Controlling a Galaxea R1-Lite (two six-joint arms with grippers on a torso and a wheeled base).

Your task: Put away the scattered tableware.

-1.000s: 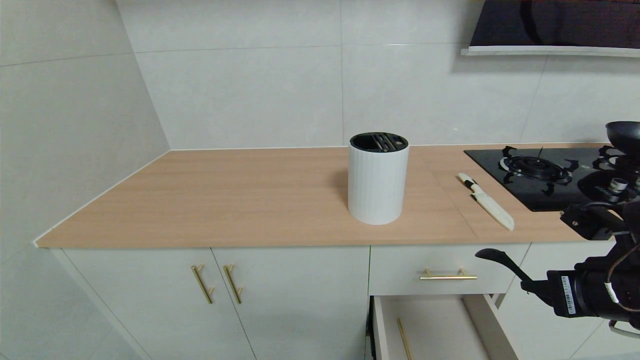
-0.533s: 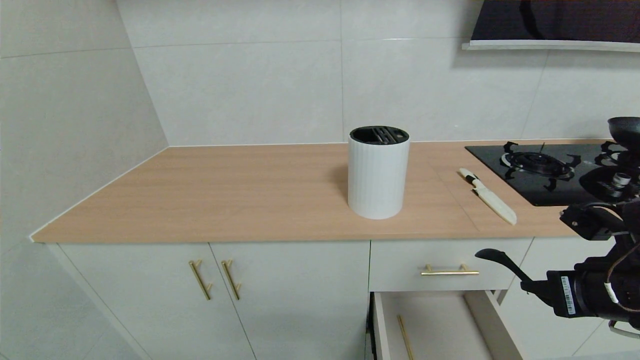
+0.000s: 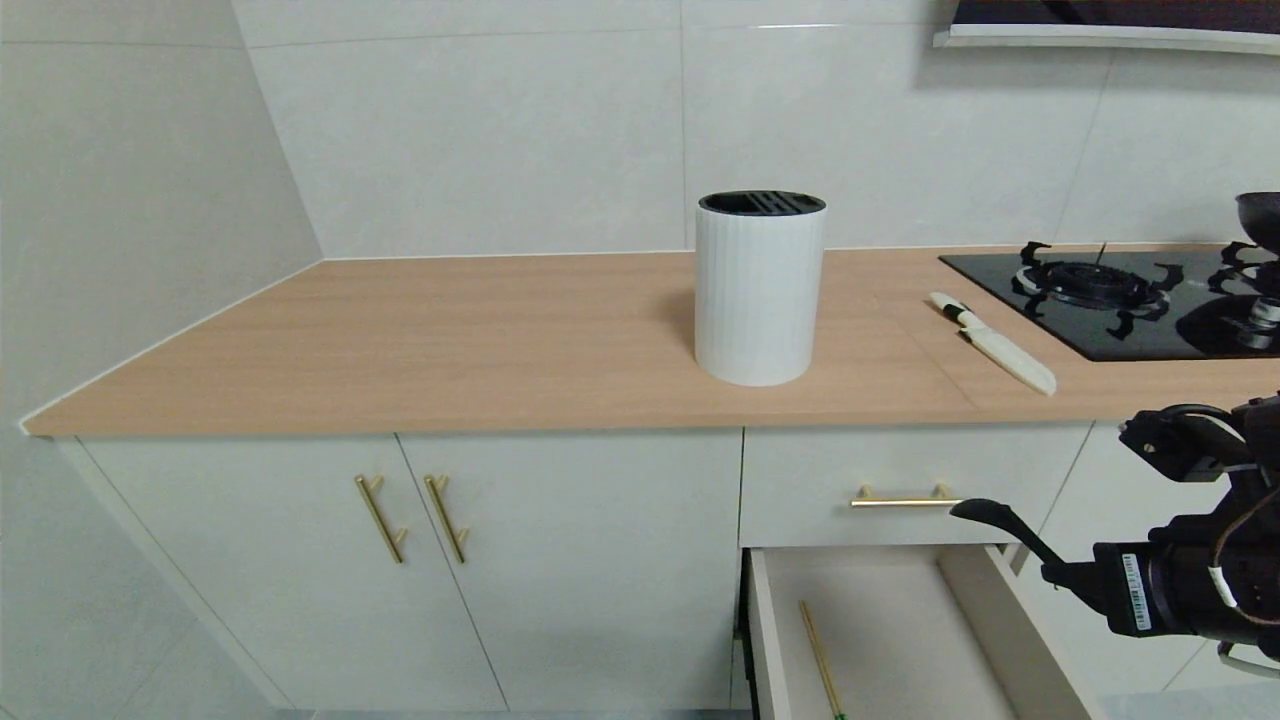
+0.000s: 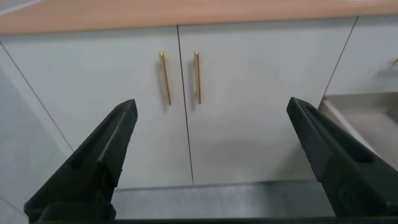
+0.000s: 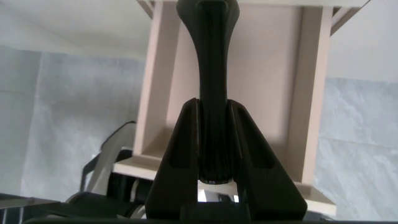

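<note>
1. On the desk (image 3: 450, 340) there is one white ribbed holder (image 3: 760, 290) with a black slotted top and one pale knife (image 3: 993, 343); one black stove (image 3: 1150, 335) with two burners is set into the right end, and one dark pot (image 3: 1260, 212) sits at the far right edge.
2. Below the desk are two cabinet doors with two gold door handles (image 3: 380, 517); one closed drawer (image 3: 900, 460) has one gold bar; one open drawer (image 3: 890, 630) lies under it and holds one thin stick (image 3: 820, 660).
3. The right arm is low at the right, below the desk edge, with its forearm about level; its jaws are pressed onto one black utensil (image 3: 1000, 522).
4. The utensil juts left and upward; its curved tip lies just under the right end of the gold bar; in the right wrist view the handle lies in line with the open drawer beyond it.
5. The left jaws are spread wide, with each finger (image 4: 93, 168) at one side, facing the two cabinet doors below the desk edge.
6. The holder stands upright, set back from the front edge; the knife lies flat between holder and stove, touching neither, with its blade tip near the front edge.
7. The stick lies along the open drawer's left side.
</note>
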